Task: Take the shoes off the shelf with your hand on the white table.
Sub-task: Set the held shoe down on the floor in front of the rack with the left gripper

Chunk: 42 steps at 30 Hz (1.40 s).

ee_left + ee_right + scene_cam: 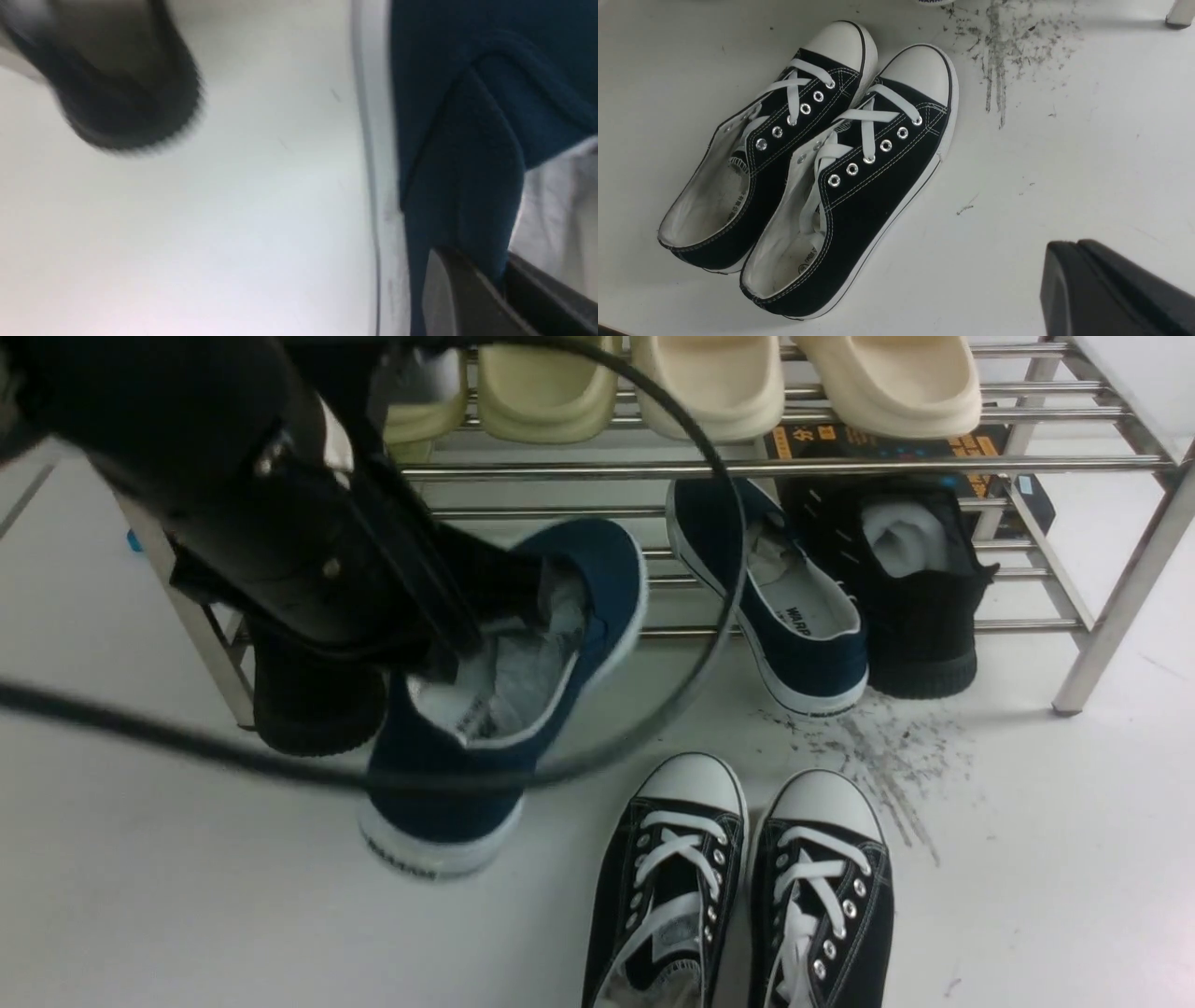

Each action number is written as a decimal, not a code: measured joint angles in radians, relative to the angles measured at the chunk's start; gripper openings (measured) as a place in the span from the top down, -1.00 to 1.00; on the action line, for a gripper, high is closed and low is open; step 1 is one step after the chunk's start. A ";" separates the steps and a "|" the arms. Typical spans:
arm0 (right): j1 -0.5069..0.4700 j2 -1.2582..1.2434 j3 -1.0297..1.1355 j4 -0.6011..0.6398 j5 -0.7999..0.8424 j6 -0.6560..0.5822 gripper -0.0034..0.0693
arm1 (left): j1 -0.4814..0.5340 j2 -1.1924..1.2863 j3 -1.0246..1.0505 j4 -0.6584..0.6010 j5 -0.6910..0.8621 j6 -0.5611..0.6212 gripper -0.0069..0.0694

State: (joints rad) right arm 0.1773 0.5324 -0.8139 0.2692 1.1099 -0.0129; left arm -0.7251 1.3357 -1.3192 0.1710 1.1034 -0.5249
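Left gripper clamped on one navy shoe, out in front of the shelf.
The gripper pinches the shoe's side wall by the opening. The shoe is tilted, heel low over the white surface; can't tell if it touches. The second navy shoe sits on the shelf's lower tier, heel toward the surface, next to a black knit sneaker. Right gripper is closed, empty, near the lace-up sneakers and scuff marks.

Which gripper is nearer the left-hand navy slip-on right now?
Left. The left gripper is clamped on that navy slip-on; the right gripper sits apart, near the black lace-up sneakers.
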 joint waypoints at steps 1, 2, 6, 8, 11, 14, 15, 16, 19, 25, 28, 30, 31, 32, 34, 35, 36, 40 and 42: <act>0.000 0.000 0.000 0.000 -0.001 0.000 0.86 | -0.025 -0.017 0.039 0.014 -0.005 -0.035 0.71; 0.000 0.000 0.000 0.000 -0.002 0.000 0.86 | -0.047 -0.037 0.088 0.029 -0.009 -0.083 0.71; 0.000 0.000 0.000 0.001 -0.005 0.000 0.85 | -0.098 -0.101 0.265 0.094 -0.023 -0.259 0.71; 0.000 0.000 0.000 0.001 -0.009 0.000 0.85 | -0.100 -0.131 0.358 0.129 -0.063 -0.350 0.71; 0.000 0.000 0.000 -0.001 -0.015 0.000 0.84 | -0.100 -0.157 0.478 0.198 -0.154 -0.503 0.71; 0.000 0.000 0.000 -0.010 -0.015 0.000 0.83 | -0.100 -0.158 0.549 0.247 -0.237 -0.599 0.71; 0.000 0.000 0.000 -0.015 -0.016 0.000 0.83 | -0.100 -0.157 0.592 0.268 -0.291 -0.650 0.71; 0.000 0.000 0.000 -0.015 -0.017 0.000 0.83 | -0.100 -0.155 0.621 0.278 -0.320 -0.675 0.71; 0.000 0.000 0.000 -0.015 -0.017 0.000 0.82 | -0.100 -0.150 0.690 0.303 -0.405 -0.734 0.71; 0.000 0.000 0.000 -0.015 -0.017 0.000 0.80 | -0.100 -0.149 0.764 0.335 -0.452 -0.822 0.71; 0.000 0.000 0.000 -0.015 -0.010 0.000 0.80 | -0.100 -0.149 0.777 0.377 -0.448 -0.889 0.71; 0.000 0.000 0.000 -0.015 -0.006 0.000 0.79 | -0.100 -0.148 0.779 0.420 -0.437 -0.946 0.71; 0.000 0.000 0.000 -0.015 -0.006 0.000 0.79 | -0.100 -0.148 0.779 0.447 -0.432 -0.986 0.71; 0.000 0.000 0.000 -0.015 -0.005 0.000 0.79 | -0.100 -0.148 0.779 0.451 -0.432 -0.993 0.71; 0.000 0.000 0.000 -0.015 -0.004 0.000 0.78 | -0.100 -0.148 0.782 0.494 -0.429 -1.055 0.71; 0.000 0.000 0.000 -0.015 -0.003 0.000 0.78 | -0.100 -0.148 0.782 0.506 -0.428 -1.077 0.71; 0.000 0.000 0.000 -0.015 -0.003 0.000 0.78 | -0.100 -0.148 0.783 0.510 -0.428 -1.080 0.71; 0.000 0.000 0.000 -0.014 -0.002 0.000 0.77 | -0.100 -0.148 0.785 0.519 -0.419 -1.101 0.71; 0.000 0.000 0.000 -0.014 -0.001 0.000 0.76 | -0.100 -0.148 0.790 0.521 -0.419 -1.101 0.71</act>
State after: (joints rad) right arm 0.1773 0.5324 -0.8139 0.2550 1.1087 -0.0129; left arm -0.8246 1.1877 -0.5294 0.6922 0.6842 -1.6263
